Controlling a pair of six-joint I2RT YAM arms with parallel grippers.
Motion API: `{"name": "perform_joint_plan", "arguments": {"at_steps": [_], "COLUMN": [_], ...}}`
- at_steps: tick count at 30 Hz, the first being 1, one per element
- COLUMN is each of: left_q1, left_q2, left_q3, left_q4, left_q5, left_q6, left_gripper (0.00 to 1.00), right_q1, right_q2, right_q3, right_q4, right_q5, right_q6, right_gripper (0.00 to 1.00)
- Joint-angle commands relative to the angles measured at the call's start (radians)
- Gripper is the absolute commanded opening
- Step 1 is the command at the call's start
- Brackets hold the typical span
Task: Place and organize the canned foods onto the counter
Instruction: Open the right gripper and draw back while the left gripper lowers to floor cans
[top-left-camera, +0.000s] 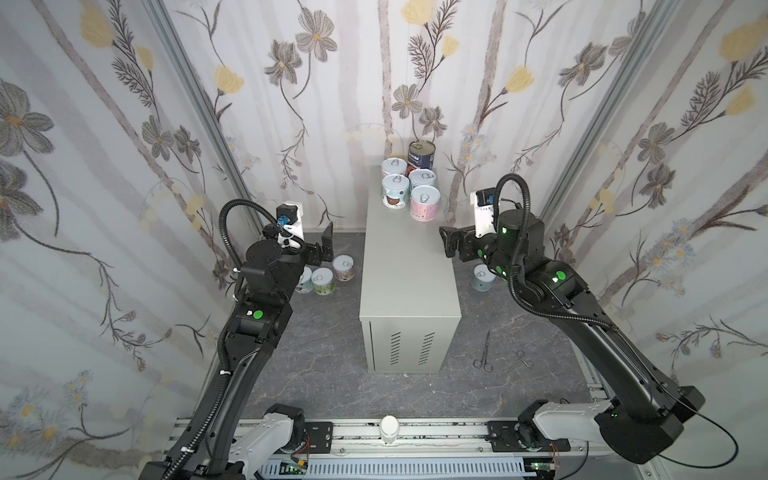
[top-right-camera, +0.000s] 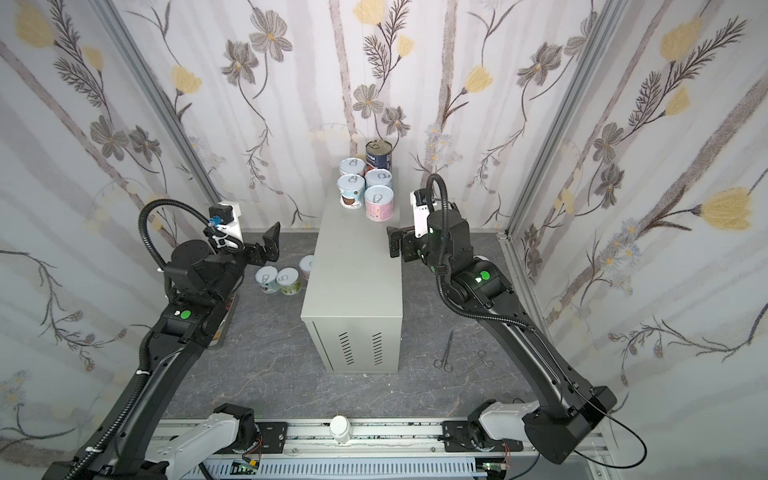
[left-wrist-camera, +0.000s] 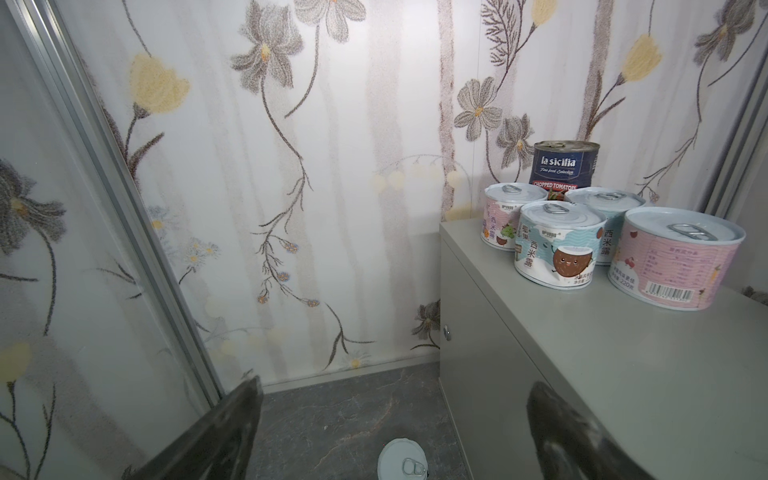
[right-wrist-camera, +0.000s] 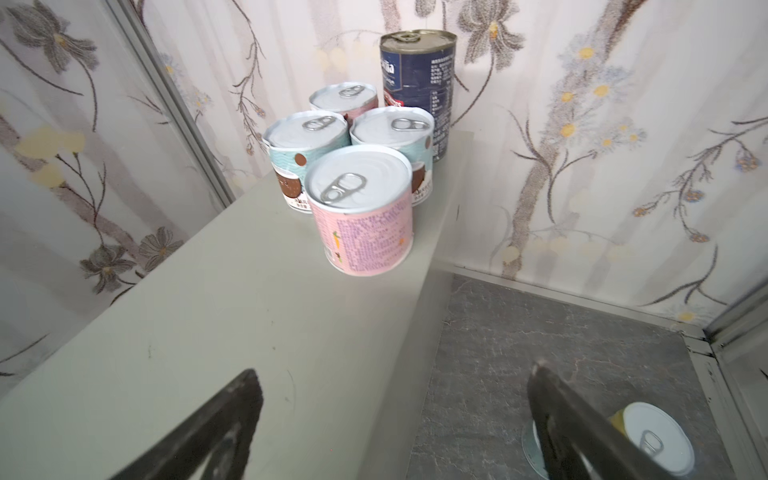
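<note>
Pink can (top-left-camera: 424, 202): on the far end of the counter (top-left-camera: 409, 270).
Right claw (top-left-camera: 449, 243): spread, empty, over counter's edge.
Left claw (top-left-camera: 326, 245): spread, empty.
Next: probably descend to floor can (top-left-camera: 483, 277) beside counter — then pinch.

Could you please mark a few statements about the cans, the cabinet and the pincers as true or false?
1. Five cans stand on the cabinet. True.
2. The tall blue can lies on its side. False: it stands upright on the cabinet, by the wall.
3. The left pincer and the right pincer are open, holding nothing. True.
4. The scissors lie on the cabinet. False: they lie on the floor.
</note>
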Motion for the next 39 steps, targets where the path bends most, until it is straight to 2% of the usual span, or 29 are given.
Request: {"name": "perform_joint_plan", "arguments": {"at_steps": [1,7,12,15,19,24,32,39], "left_q1": [0.000,0.013,0.039,0.051,0.055,0.060,0.061,0.072], "left_q2": [0.029,0.114,0.173,0.205,0.227,0.266,0.377,0.442], "left_q3": [0.037,0.105,0.111,0.101,0.095,0.116,0.072,0.011], "left_q4": [-0.043,-0.201,-0.287,-0.319,-0.319,-0.338,-0.410,-0.366], "left_q5": [-0.054,-0.109,-0.061,-0.038,-0.015,0.021,0.020,-0.037], "left_q6": [-0.063,-0.179,-0.244,-0.268,-0.275,-0.286,-0.340,-0.359], "left_gripper": [1.00,1.00,1.00,1.00,1.00,1.00,1.00,0.99], "right_q1": [-0.019,-0.086,-0.120,-0.123,-0.123,-0.124,-0.124,-0.126], "right_q2": [-0.062,-0.137,-0.147,-0.142,-0.139,-0.079,-0.065,-0.104], "right_q3": [-0.070,-0.175,-0.230,-0.242,-0.203,-0.078,-0.068,-0.156], "right_q4": [0.021,0.028,0.059,0.116,0.262,0.299,0.353,0.352], "right_q5": [0.069,0.045,0.014,-0.065,-0.193,-0.281,-0.310,-0.272], "right_q6": [0.048,0.083,0.091,0.086,0.064,0.056,0.049,0.055], "right_gripper": [1.00,1.00,1.00,1.00,1.00,1.00,1.00,1.00]}}
